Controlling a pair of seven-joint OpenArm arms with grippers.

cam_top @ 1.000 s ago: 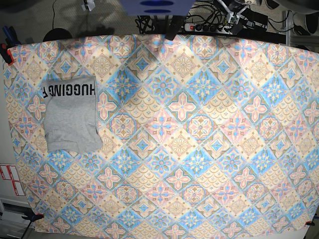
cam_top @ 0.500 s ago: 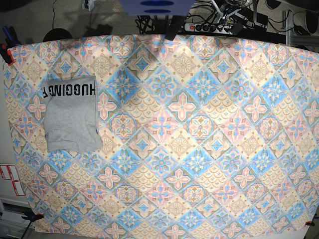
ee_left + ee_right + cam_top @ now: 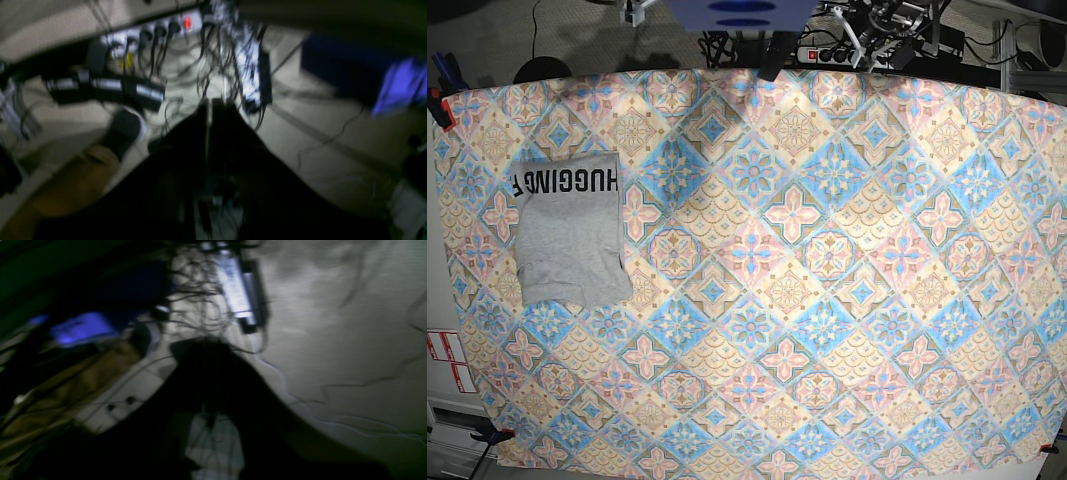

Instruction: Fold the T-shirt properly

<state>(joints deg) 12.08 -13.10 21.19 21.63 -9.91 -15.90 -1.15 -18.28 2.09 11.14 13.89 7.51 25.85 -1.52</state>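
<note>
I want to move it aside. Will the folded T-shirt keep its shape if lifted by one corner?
Probably not. The T-shirt is soft grey fabric in loose layers, so it would likely droop and unfold. It looks light. Pushed, it might drag and bunch on the patterned tablecloth rather than slide.

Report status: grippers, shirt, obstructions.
Left gripper shut, empty, off table. Right gripper unclear. Folded light-grey cotton T-shirt flat on pastel patterned tablecloth. Nothing obstructing.

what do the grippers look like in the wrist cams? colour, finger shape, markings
Both views are dark and blurred. The left gripper shows two flat black fingers with squared tips, widening into a black body below. The right gripper reads as one black wedge-shaped silhouette; its separate fingers cannot be made out. No markings, cables or sleeves on either can be made out.
</note>
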